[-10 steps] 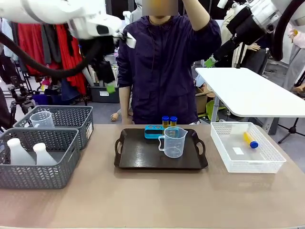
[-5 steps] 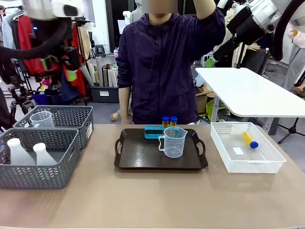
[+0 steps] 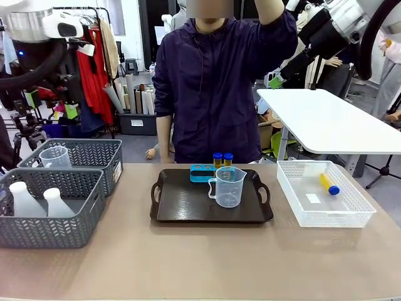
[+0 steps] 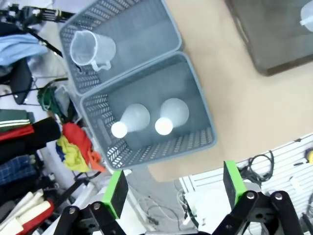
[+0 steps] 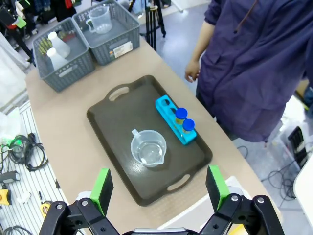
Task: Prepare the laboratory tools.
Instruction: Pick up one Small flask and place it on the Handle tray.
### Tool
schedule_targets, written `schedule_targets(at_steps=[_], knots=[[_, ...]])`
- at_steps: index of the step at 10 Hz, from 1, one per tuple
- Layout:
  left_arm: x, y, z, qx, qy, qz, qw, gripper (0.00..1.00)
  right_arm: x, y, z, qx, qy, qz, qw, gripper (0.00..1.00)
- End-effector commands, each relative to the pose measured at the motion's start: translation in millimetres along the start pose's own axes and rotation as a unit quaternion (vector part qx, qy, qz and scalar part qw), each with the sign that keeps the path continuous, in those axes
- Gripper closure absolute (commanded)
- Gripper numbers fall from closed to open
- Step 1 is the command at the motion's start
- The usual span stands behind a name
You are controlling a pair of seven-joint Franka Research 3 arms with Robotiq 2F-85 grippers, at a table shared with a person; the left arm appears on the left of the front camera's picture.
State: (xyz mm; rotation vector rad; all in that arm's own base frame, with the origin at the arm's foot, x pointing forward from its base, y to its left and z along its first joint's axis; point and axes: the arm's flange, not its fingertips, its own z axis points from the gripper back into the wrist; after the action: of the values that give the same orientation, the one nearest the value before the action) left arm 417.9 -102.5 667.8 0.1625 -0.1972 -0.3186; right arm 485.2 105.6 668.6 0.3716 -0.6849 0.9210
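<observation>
Jaws stand wide apart and empty on your left gripper (image 4: pixel 173 183) — high over the grey basket (image 4: pixel 198 141) holding two flasks (image 4: pixel 133 117) — and on your right gripper (image 5: pixel 159 188). You'll find the jug (image 3: pixel 228 186) on the dark tray (image 3: pixel 182 204), just before the blue rack (image 3: pixel 200 173) bearing two tubes (image 3: pixel 222 158).

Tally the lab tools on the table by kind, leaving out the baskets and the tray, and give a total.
Clear plastic measuring jugs with handles: 2
Frosted white conical flasks: 2
Blue-capped tubes of yellow liquid: 3
Small blue tube rack: 1
Total: 8
</observation>
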Motion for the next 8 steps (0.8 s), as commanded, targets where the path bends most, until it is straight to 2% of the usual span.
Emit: schedule_targets(at_steps=[1, 3, 6, 8], knots=[[-6, 4, 7, 0.006, 0.007, 0.011, 1.000, 0.00, 0, 0, 1, 0.002, -0.002, 0.001, 1.000, 0.00], [-1, 1, 1, 0.001, 0.002, 0.001, 1.000, 0.00, 0, 0, 1, 0.002, -0.002, 0.001, 1.000, 0.00], [-29, 9, -74, -0.046, 0.034, 0.036, 0.998, 0.00, 0, 0, 1, 0.002, -0.002, 0.001, 1.000, 0.00], [-47, 19, -115, -0.050, 0.033, 0.079, 0.995, 0.00, 0, 0, 1, 0.002, -0.002, 0.001, 1.000, 0.00]])
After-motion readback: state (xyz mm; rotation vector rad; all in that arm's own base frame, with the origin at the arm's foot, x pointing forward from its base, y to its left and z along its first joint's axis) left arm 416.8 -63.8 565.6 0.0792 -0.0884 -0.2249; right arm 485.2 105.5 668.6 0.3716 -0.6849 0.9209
